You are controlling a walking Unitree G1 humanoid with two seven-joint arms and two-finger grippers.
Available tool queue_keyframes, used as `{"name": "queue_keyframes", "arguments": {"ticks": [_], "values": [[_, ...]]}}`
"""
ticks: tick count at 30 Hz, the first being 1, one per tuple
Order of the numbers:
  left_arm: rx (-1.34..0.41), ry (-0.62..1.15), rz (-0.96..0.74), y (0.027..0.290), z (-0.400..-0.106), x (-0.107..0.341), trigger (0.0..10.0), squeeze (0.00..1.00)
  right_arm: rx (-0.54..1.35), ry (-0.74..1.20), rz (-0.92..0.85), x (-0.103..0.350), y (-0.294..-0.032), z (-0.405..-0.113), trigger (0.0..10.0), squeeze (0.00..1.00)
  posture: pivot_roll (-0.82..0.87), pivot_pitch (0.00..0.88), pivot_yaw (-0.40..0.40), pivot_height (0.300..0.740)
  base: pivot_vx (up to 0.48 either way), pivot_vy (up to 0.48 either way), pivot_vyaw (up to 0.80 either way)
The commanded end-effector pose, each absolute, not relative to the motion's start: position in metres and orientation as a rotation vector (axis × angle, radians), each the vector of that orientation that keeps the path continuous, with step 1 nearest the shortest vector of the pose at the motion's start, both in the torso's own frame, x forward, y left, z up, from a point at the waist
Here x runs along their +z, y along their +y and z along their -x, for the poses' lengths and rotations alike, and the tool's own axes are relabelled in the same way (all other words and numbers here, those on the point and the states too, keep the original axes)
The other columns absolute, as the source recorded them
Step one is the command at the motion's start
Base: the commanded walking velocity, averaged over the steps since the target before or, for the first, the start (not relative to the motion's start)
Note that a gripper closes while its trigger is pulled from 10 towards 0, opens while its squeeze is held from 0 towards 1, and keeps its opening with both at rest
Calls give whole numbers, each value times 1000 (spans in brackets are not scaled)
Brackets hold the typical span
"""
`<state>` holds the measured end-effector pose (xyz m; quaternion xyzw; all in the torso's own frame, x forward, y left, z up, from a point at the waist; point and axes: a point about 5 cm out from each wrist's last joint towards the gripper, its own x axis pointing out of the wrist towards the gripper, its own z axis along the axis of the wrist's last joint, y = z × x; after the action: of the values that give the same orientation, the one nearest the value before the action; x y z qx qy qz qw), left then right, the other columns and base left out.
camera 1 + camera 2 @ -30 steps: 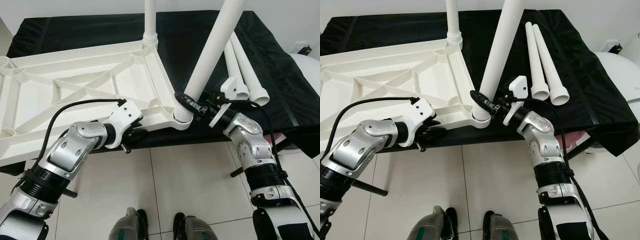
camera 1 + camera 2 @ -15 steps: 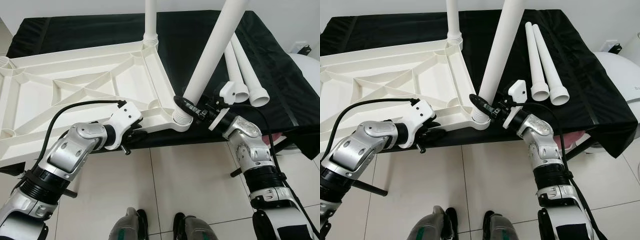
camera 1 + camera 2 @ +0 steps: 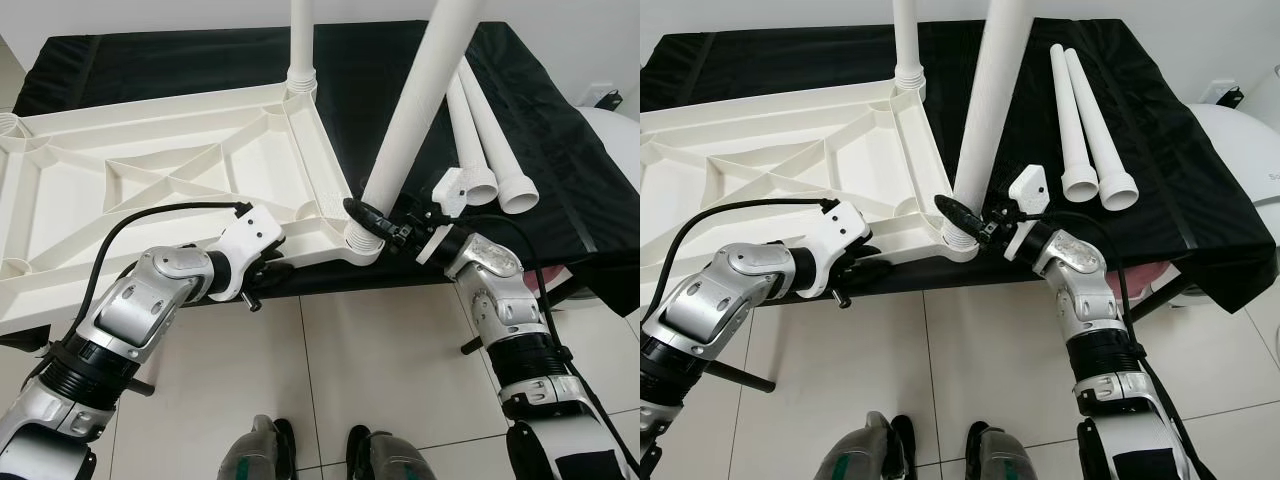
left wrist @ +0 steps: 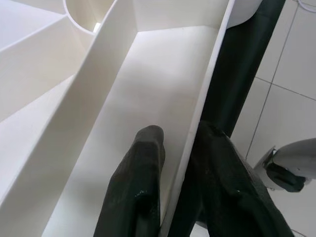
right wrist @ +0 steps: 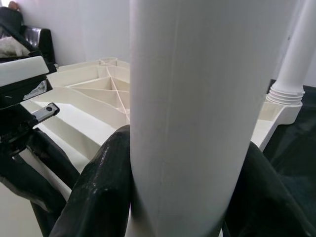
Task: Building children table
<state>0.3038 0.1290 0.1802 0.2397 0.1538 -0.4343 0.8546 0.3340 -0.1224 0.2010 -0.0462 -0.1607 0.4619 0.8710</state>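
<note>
Upturned white tabletop [image 3: 150, 180] on black-draped desk [image 3: 180, 60], near edge overhanging. Left gripper [image 4: 180, 163] pinches near rim, one finger each side. Right gripper [image 3: 368, 222] clamps leg [image 3: 420, 95] just above near-right corner socket, leg tilted. Two spare legs [image 3: 1090, 120] at desk's right.

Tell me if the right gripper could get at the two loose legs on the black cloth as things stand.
Probably not yet: the right gripper is shut on the leg in the tabletop's corner socket. The loose legs lie close beside it, nothing between.
</note>
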Motion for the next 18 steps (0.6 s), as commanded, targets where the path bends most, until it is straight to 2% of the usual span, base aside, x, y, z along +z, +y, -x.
{"name": "queue_keyframes", "arguments": {"ticks": [1,18], "values": [[-953,243,-521,123,-300,196,10000,0,1015,-270,116,186,-117,-331,10000,0,-43,179,16,740,0,0,0],[-958,236,-521,121,-299,196,10000,0,1038,-247,134,179,-117,-330,10000,0,-48,166,12,740,0,0,0]]}}
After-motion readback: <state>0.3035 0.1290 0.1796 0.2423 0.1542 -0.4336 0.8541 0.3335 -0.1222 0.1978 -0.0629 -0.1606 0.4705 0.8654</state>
